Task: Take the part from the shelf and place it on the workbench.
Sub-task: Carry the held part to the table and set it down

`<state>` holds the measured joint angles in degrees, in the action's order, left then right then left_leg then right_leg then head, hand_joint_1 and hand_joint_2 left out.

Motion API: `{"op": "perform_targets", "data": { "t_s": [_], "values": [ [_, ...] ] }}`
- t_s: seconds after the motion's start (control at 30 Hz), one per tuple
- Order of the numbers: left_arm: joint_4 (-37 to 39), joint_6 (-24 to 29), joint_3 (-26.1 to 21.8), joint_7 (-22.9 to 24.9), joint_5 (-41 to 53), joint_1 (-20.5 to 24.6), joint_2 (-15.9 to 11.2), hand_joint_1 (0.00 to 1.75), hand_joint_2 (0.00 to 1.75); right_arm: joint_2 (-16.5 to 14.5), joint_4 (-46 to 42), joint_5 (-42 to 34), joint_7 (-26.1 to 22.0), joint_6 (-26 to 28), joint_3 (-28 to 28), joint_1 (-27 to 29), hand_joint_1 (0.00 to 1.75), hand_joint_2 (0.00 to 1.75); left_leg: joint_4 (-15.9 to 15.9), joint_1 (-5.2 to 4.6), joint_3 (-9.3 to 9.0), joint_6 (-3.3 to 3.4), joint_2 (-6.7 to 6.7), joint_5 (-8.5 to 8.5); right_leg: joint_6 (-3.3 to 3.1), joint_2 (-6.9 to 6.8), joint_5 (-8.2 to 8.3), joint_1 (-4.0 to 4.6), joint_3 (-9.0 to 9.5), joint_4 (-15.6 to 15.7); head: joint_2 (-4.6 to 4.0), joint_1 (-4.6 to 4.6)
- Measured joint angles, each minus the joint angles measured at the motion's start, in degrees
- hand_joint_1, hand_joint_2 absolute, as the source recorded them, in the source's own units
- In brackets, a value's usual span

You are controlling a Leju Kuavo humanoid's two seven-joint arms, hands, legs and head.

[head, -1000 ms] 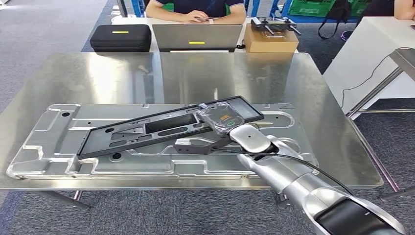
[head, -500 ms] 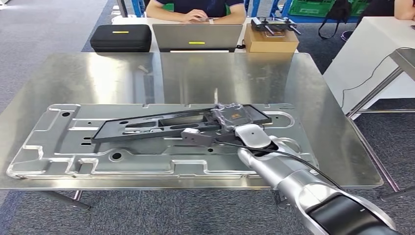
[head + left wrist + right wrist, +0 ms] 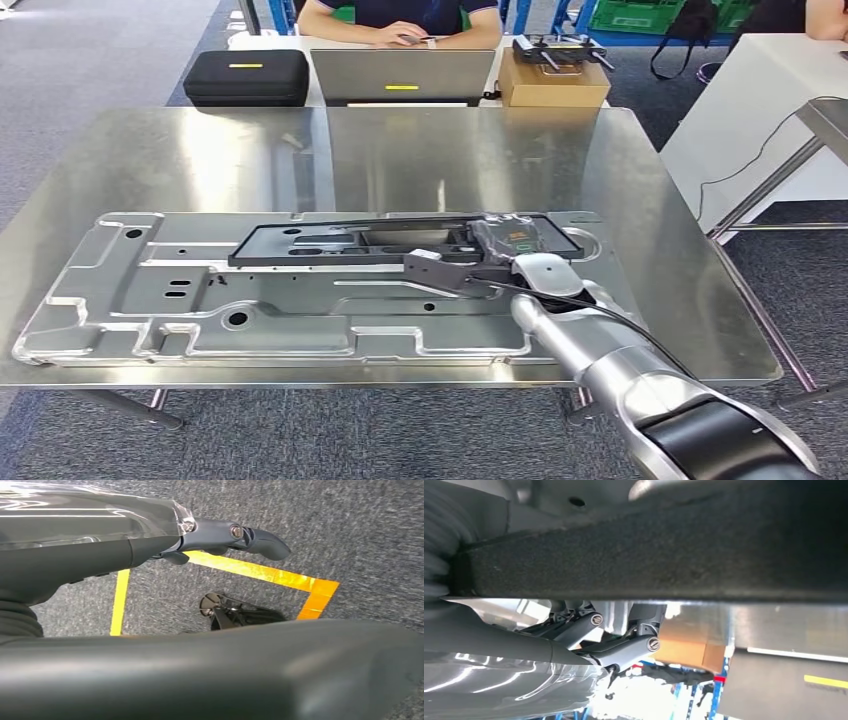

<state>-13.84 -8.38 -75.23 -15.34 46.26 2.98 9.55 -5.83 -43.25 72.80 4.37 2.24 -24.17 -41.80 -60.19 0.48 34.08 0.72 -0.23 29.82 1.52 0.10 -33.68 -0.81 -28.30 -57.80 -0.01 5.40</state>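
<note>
The part is a long black frame [image 3: 340, 243] with cut-outs. It sits low and nearly level over the far half of a stamped silver panel [image 3: 200, 310] on the steel workbench [image 3: 450, 150]. My right hand [image 3: 508, 240], in a clear cover, grips the frame's right end, and its silver arm reaches in from the lower right. In the right wrist view the frame's dark edge [image 3: 649, 555] crosses close in front of the fingers [image 3: 624, 650]. My left hand [image 3: 75, 555] hangs over grey carpet with fingers apart and holds nothing.
Behind the workbench a person sits at a desk with a laptop [image 3: 402, 75], a black case [image 3: 246, 75] and a cardboard box [image 3: 553, 80]. A white table [image 3: 760, 110] stands at the right. Yellow tape [image 3: 260, 572] marks the floor.
My right hand has moved right and further away. The black frame swung from a slant to lie parallel with the panel's far edge, and it sits lower and flatter.
</note>
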Motion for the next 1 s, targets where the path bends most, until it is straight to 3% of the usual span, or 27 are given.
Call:
{"op": "perform_targets", "data": {
  "t_s": [0.03, 0.17, 0.27, 0.4, 0.7, 1.0],
  "values": [
    [0.0, -0.2, 0.0, -0.5, 0.0, 0.0, 0.0, 0.00, 0.00, 0.1, -0.2, -0.2, -0.4, -0.1, 0.1, 0.4, 1.75, 1.75, 0.0, 0.00, 0.00, 0.00, 0.00, 0.00, 0.00, 0.00, 0.00, 0.00, 0.00, 0.0, 0.01, 0.00],
    [0.0, -0.9, -0.3, -2.1, 0.0, -0.2, 0.0, 0.00, 1.75, 0.9, -2.1, -1.6, -1.8, -0.6, 0.0, 1.9, 0.00, 0.00, 0.0, 0.00, -0.02, 0.00, 0.00, 0.00, 0.00, 0.01, 0.00, 0.00, 0.02, 0.0, 0.01, 0.01],
    [0.0, -0.4, -0.6, -2.2, 0.3, -0.3, 0.0, 0.00, 1.75, 1.3, -4.0, -3.3, -3.1, -1.4, -0.1, 3.3, 0.00, 0.00, 0.0, -0.01, -0.03, 0.00, 0.00, 0.00, 0.00, 0.01, 0.00, 0.00, 0.02, 0.0, 0.00, 0.00],
    [0.0, -0.7, -0.7, -2.9, 0.5, -0.4, 0.1, 0.00, 0.00, 2.1, -6.3, -6.9, -5.5, -3.4, -0.5, 4.5, 0.00, 0.00, 0.0, -0.01, -0.03, 0.00, 0.00, 0.00, 0.00, 0.00, 0.00, 0.00, 0.03, 0.0, 0.00, 0.00],
    [0.0, -0.9, -0.9, -2.9, 0.9, -0.5, 0.1, 0.00, 0.00, 6.3, -9.8, -18.6, -12.1, -8.8, -2.7, 4.7, 0.00, 0.00, 0.0, -0.01, -0.03, 0.00, 0.00, 0.00, 0.00, -0.01, 0.00, 0.00, 0.04, 0.0, 0.01, 0.00],
    [0.0, -1.8, -1.3, -3.0, 1.9, -0.8, 0.0, 0.00, 0.00, 14.2, -14.2, -37.6, -15.8, -13.9, -7.9, 2.2, 0.00, 0.00, 0.0, -0.03, -0.04, 0.00, -0.01, 0.00, 0.01, -0.02, 0.01, -0.01, 0.05, 0.0, 0.00, 0.00]
  ]
}}
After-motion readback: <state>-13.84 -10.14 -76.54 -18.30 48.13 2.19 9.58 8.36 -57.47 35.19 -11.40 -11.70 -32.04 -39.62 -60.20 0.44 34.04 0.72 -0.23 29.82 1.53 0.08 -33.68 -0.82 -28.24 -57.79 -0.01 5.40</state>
